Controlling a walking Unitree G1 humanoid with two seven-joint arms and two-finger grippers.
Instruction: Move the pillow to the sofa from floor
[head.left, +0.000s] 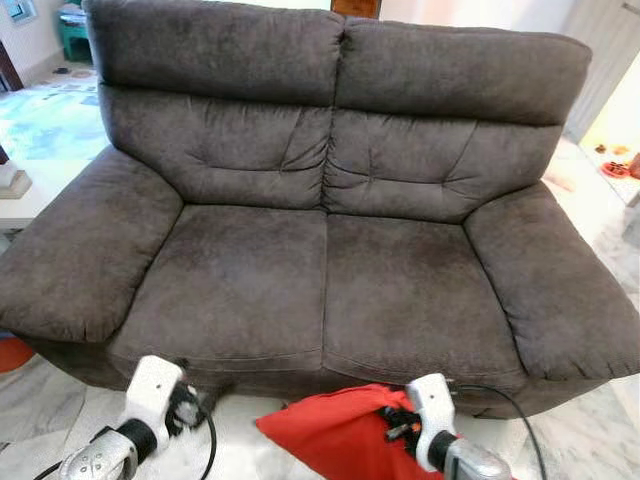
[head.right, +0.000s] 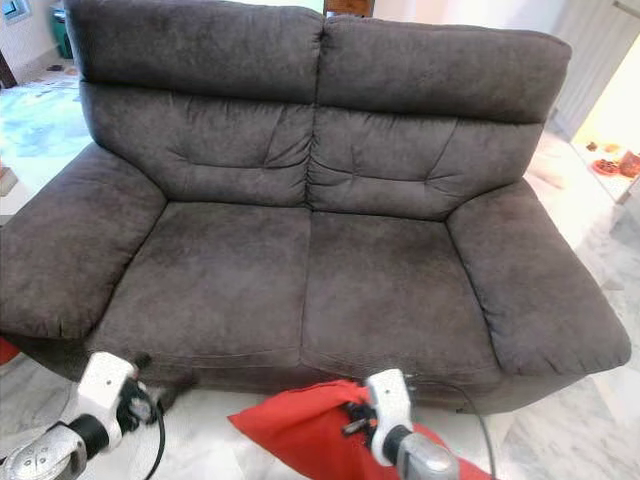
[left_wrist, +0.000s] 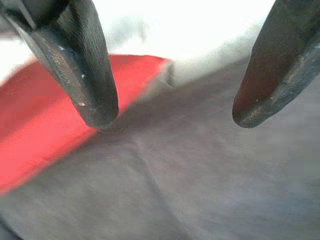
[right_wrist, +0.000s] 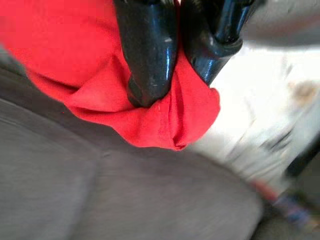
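The red pillow (head.left: 335, 435) hangs low in front of the sofa's front edge, just right of centre. My right gripper (right_wrist: 175, 85) is shut on a bunched corner of the pillow (right_wrist: 150, 120); from the head it sits at the pillow's top right (head.left: 398, 415). The dark grey two-seat sofa (head.left: 330, 290) stands straight ahead with bare seat cushions. My left gripper (left_wrist: 175, 120) is open, its fingers (left_wrist: 87, 75) spread over the sofa's fabric near the pillow's edge (left_wrist: 40, 125). From the head, the left gripper (head.left: 200, 395) is low at the sofa's front, left of the pillow.
White marble floor (head.left: 570, 440) surrounds the sofa. An orange object (head.left: 12, 352) lies beside the left armrest, with a low white table (head.left: 25, 195) behind it. Small items (head.left: 615, 165) sit on the floor at far right. A black cable (head.left: 515, 405) runs by my right wrist.
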